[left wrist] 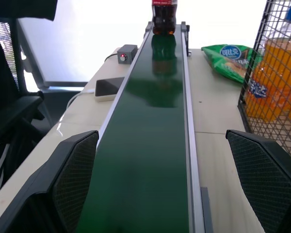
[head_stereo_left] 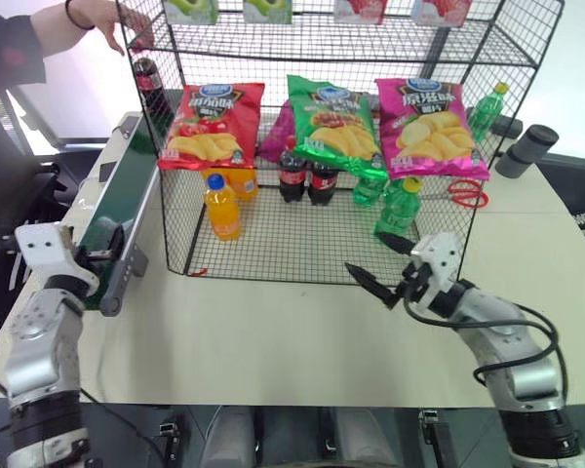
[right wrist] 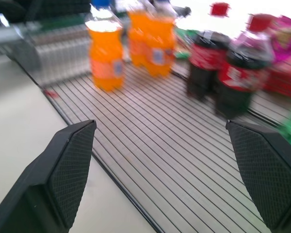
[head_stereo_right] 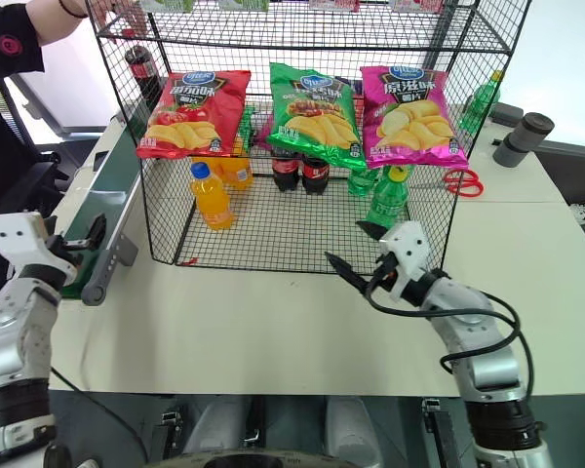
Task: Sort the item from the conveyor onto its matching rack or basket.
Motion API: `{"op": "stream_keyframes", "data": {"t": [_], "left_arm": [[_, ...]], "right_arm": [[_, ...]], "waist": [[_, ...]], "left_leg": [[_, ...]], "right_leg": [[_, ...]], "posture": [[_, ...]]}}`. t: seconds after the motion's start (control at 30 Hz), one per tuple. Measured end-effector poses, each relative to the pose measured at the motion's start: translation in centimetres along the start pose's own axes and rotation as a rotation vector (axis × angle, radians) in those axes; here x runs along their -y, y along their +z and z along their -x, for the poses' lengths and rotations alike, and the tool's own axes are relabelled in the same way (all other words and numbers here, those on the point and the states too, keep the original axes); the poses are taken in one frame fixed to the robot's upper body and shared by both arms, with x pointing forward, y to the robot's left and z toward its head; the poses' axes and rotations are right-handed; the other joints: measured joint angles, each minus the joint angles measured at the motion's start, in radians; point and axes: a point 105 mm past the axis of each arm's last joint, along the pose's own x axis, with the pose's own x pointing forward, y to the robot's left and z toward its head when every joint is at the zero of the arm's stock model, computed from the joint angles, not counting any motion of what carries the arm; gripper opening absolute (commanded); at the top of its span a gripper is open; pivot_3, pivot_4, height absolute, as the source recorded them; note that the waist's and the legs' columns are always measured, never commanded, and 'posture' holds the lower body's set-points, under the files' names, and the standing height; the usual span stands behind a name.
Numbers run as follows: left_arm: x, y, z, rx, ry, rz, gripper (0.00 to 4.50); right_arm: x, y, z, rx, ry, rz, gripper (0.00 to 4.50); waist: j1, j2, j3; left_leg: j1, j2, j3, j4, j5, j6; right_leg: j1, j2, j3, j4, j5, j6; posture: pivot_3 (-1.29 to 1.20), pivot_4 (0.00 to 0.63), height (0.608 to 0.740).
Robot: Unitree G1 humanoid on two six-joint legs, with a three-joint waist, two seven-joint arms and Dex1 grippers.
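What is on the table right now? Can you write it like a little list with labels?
cola bottle on belt: stands upright at the far end of the conveyor
conveyor: long green belt left of the rack
basket: black wire base holding orange soda bottles, two cola bottles and green bottles
chip bags: red, green and pink, hung on the rack front
scissors: red-handled, right of the basket
left gripper: fingers open, lined up with the belt
right gripper: fingers open, before the basket
person's hand: on the rack's top corner

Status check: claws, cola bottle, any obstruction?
Both claws open, empty: left claw, right claw. Cola bottle upright at conveyor's far end. Person's hand above it.
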Motion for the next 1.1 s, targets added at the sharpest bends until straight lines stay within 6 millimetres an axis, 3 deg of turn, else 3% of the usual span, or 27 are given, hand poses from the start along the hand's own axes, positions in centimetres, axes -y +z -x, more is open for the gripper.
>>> {"op": "stream_keyframes", "data": {"t": [0.23,0.47,0.67,1.1], "left_arm": [[-0.2,0.2,-1.2,0.023,0.038,-0.005,4.5],[0.4,-0.8,-1.3,0.0,0.023,-0.022,4.5],[0.5,-0.7,-1.4,0.008,0.027,-0.026,4.5],[0.6,-0.9,-1.4,0.012,0.045,-0.019,4.5]], "right_arm": [[-1.9,0.7,-1.1,0.028,0.029,0.0,4.45],[-1.4,0.8,-1.5,0.002,-0.061,0.021,4.45],[-3.1,0.8,-1.8,0.017,0.055,-0.041,4.45],[-3.4,1.4,-2.3,0.043,0.096,-0.064,4.45]], "waist": [[-0.001,0.0,0.0],[-0.001,-0.001,0.0],[-0.001,-0.001,-0.001],[-0.001,-0.001,-0.001]], "left_leg": [[0.0,0.0,0.0,0.0,0.0,0.0],[0.0,0.0,0.0,0.0,0.0,0.0],[0.0,0.0,0.0,0.0,0.0,0.0],[0.0,0.0,0.0,0.0,0.0,0.0]], "right_leg": [[0.0,-0.001,0.0,0.0,0.0,0.0],[0.0,-0.001,0.0,0.0,0.0,0.0],[0.0,-0.001,-0.001,0.0,0.0,0.0],[0.0,-0.001,-0.001,0.0,0.0,0.0]], "posture": [[0.0,0.15,0.74],[0.0,0.15,0.74],[0.0,0.15,0.74],[0.0,0.15,0.74]]}}
